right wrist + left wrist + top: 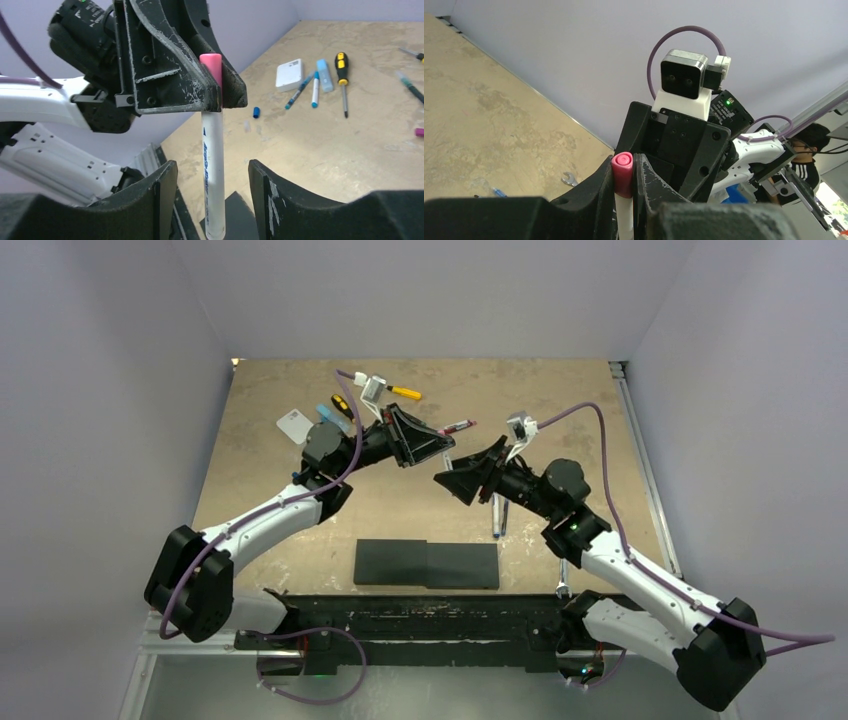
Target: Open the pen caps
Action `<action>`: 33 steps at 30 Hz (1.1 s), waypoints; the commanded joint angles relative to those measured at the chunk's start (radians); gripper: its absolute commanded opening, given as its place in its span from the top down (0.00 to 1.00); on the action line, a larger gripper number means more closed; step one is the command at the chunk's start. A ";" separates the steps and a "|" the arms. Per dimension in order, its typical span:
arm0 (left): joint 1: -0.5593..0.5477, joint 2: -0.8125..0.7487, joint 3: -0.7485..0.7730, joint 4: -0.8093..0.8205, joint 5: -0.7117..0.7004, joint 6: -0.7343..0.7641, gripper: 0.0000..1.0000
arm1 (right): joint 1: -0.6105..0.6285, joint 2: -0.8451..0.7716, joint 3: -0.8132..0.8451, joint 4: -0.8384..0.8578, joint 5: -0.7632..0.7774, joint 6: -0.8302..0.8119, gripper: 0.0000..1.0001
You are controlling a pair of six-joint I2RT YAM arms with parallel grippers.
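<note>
Right gripper [212, 172] fingers fill the foreground of the right wrist view. They stand wide apart at 7 and 5 o'clock, and the white pen barrel [213, 160] passes between them and touches neither. At 12 o'clock the left gripper [624, 167] is closed narrow on the pink cap [211, 64], which sits on the barrel's end with its tip showing past the fingers. In the left wrist view the cap's round end appears at 6 o'clock, pinched between both fingers. Seen from overhead, the two grippers meet nose to nose just above the table's centre, the left at 10 o'clock of the right, with a black pad [427, 564] on the table at 6 o'clock of them. Toward 2 o'clock in the right wrist view lie a black-and-yellow screwdriver [342, 75], two blue-capped pens [315, 90] and what looks like a loose blue cap [256, 112]. Judged from this, the cap is not yet off and the barrel hangs by the cap's fit alone. Three hazards follow. If that fit gives way before the right fingers close, the barrel may fall to the table. If the right fingers close off-centre, one may strike first and lever the pen askew in the left grip. If the pull then runs off the pen's axis, the cap may bind, or may slide out of the left fingertips, which hold only a short length of it.
</note>
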 commanded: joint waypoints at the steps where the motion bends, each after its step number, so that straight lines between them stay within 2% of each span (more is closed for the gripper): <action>1: -0.005 -0.004 0.010 0.159 0.047 -0.086 1.00 | 0.002 -0.008 0.066 0.038 -0.099 0.059 0.43; 10: -0.005 -0.001 -0.003 0.243 0.100 -0.156 1.00 | -0.020 0.018 0.063 0.207 -0.154 0.223 0.57; 15: -0.005 -0.015 -0.016 0.242 0.110 -0.151 1.00 | -0.038 0.044 0.064 0.298 -0.201 0.298 0.58; 17: -0.005 -0.019 -0.019 0.242 0.112 -0.152 1.00 | -0.039 0.057 0.077 0.295 -0.209 0.300 0.67; 20: -0.005 -0.023 -0.018 0.238 0.113 -0.149 1.00 | -0.038 0.065 0.084 0.291 -0.220 0.300 0.91; 22: -0.005 -0.026 -0.015 0.227 0.108 -0.147 0.96 | -0.038 0.064 0.083 0.291 -0.225 0.299 1.00; 24: -0.005 -0.028 -0.013 0.223 0.106 -0.150 0.83 | -0.038 0.060 0.077 0.282 -0.221 0.293 1.00; 25: -0.005 -0.026 -0.011 0.225 0.106 -0.152 0.80 | -0.038 0.056 0.077 0.274 -0.219 0.286 1.00; 33: -0.004 -0.021 0.000 0.259 0.110 -0.180 0.85 | -0.038 0.051 0.062 0.221 -0.199 0.246 1.00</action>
